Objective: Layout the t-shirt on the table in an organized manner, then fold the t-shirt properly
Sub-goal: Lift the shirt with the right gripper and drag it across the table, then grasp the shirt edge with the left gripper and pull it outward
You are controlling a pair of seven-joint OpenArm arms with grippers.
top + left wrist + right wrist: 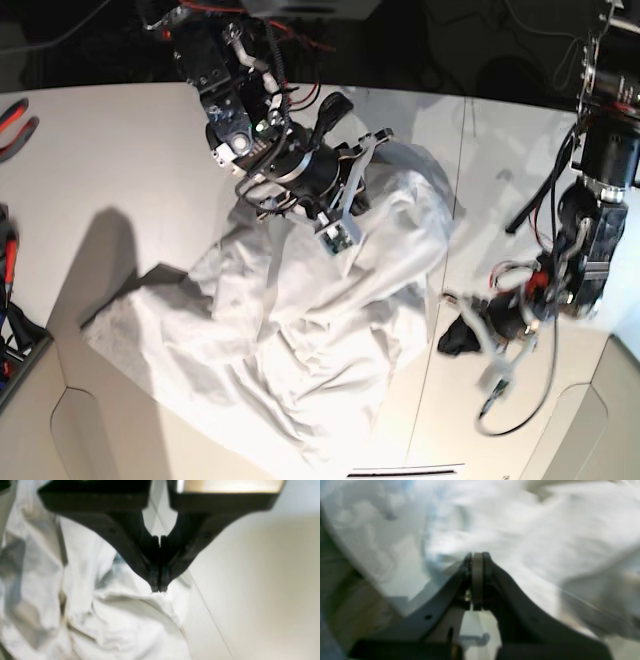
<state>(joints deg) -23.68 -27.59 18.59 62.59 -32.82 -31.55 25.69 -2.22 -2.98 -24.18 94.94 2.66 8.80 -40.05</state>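
The white t-shirt point(300, 340) lies crumpled in a heap across the middle of the table point(120, 170). My right gripper point(380, 140) is at the heap's far edge. In the right wrist view it point(477, 555) is shut, with nothing between its jaws. My left gripper point(452, 335) sits low at the shirt's right edge. Seen from the left wrist, it point(158, 590) is shut, its tips empty above the edge of the t-shirt point(120, 620), with bare table point(262, 592) beside it.
Red-handled pliers point(15, 120) and a dark tray point(15, 350) sit at the left edge. Beige corner panels point(100, 430) flank the near side. A thin seam line point(445, 260) runs past the shirt's right edge. Loose cables point(520, 400) hang by the left arm.
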